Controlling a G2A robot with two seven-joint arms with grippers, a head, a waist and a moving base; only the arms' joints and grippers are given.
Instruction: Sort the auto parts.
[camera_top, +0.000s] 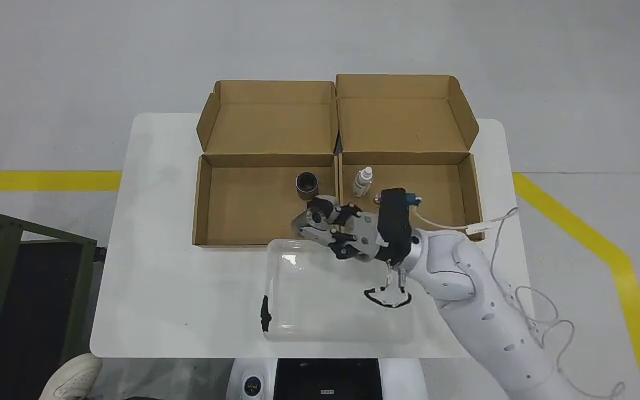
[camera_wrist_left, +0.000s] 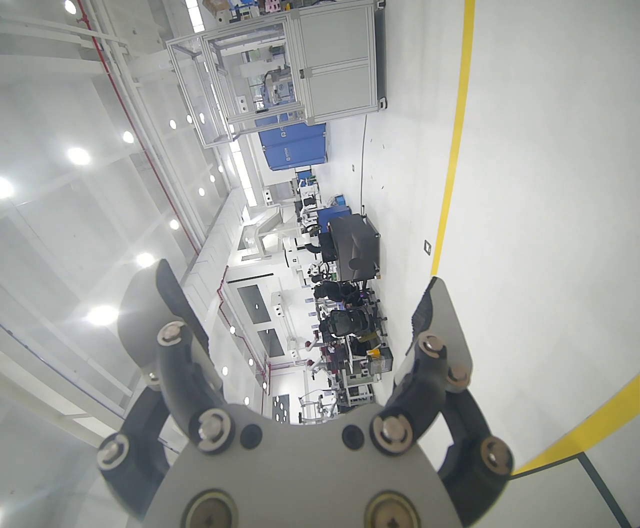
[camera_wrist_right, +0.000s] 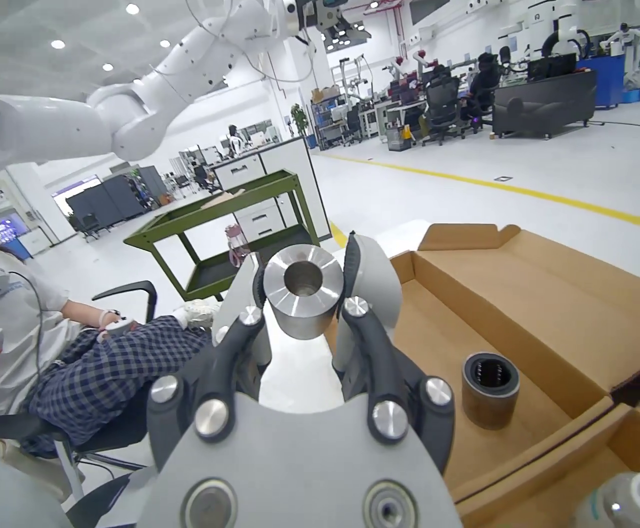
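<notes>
My right gripper (camera_top: 318, 216) (camera_wrist_right: 301, 280) is shut on a silver metal cylinder (camera_wrist_right: 302, 295) with a bored centre. It hangs over the front wall of the left cardboard box (camera_top: 225, 205), beside the clear plastic tray (camera_top: 300, 300). A dark cylindrical bearing (camera_top: 306, 184) (camera_wrist_right: 489, 397) stands upright on the floor of that box (camera_wrist_right: 540, 320). A small white bottle (camera_top: 362, 181) stands in the right cardboard box (camera_top: 445, 190). One black part lies in the tray. My left gripper (camera_wrist_left: 300, 305) is open, holds nothing and faces the room.
Both boxes have their lids (camera_top: 270, 115) folded back toward the far table edge. Bare white table (camera_top: 155, 250) lies left of the boxes and tray. A green cart (camera_wrist_right: 220, 220) stands off the table's left side. A loose cable (camera_top: 500, 222) trails by the right arm.
</notes>
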